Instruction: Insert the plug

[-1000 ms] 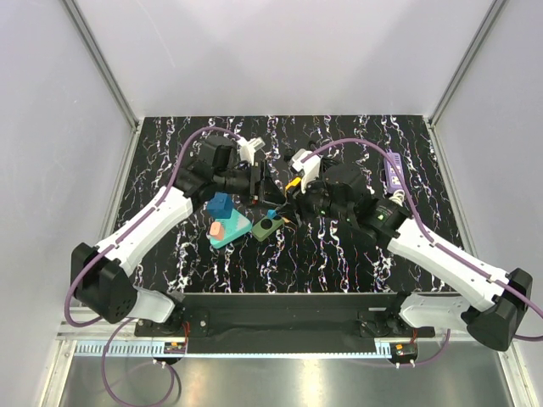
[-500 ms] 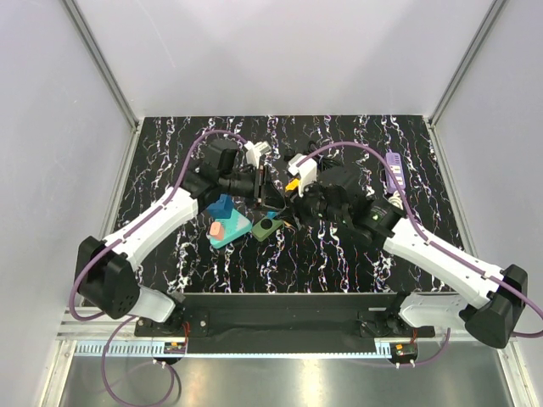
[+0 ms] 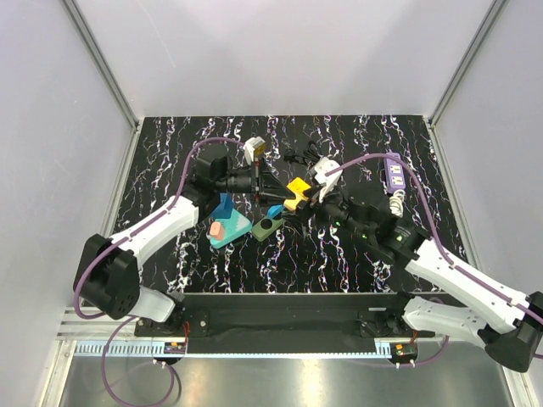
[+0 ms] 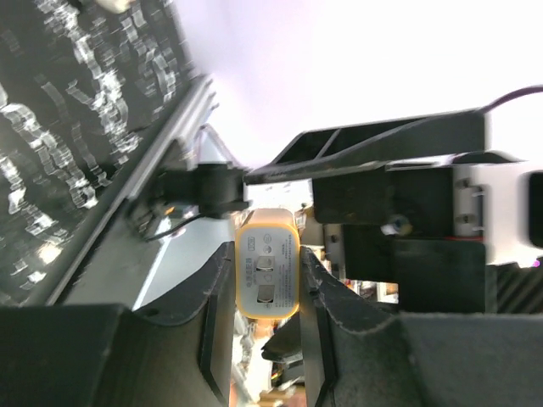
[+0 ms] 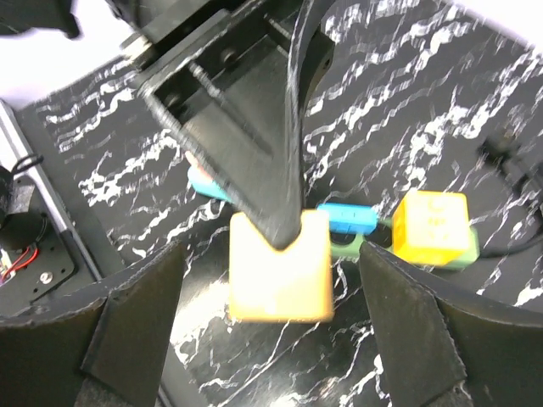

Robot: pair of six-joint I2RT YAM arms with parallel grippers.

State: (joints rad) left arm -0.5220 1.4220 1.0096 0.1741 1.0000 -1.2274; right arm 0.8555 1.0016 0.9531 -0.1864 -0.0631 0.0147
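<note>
The yellow plug [image 3: 297, 193], a cube with a white face and two prongs, is pinched between my left gripper's [image 3: 284, 192] fingers above the table's middle. In the left wrist view the plug [image 4: 267, 275] sits squeezed between both pads of the left gripper [image 4: 267, 292]. My right gripper [image 3: 317, 200] is open just right of the plug. In the right wrist view its fingers [image 5: 140, 314] stand wide on either side of the plug [image 5: 280, 267], not touching it. The purple and white power strip [image 3: 394, 173] lies at the far right.
A teal base with blue and pink blocks [image 3: 223, 222] and a green block with a blue piece [image 3: 266, 225] lie under the left arm. A second yellow block [image 5: 433, 225] sits beyond the plug. A black cable [image 3: 301, 157] lies at the back. A white cord [image 3: 397, 202] runs by the strip.
The right arm has opened its gripper wide, still at the plug. The left gripper has reached right, and the yellow plug now shows clearly in its jaws.
</note>
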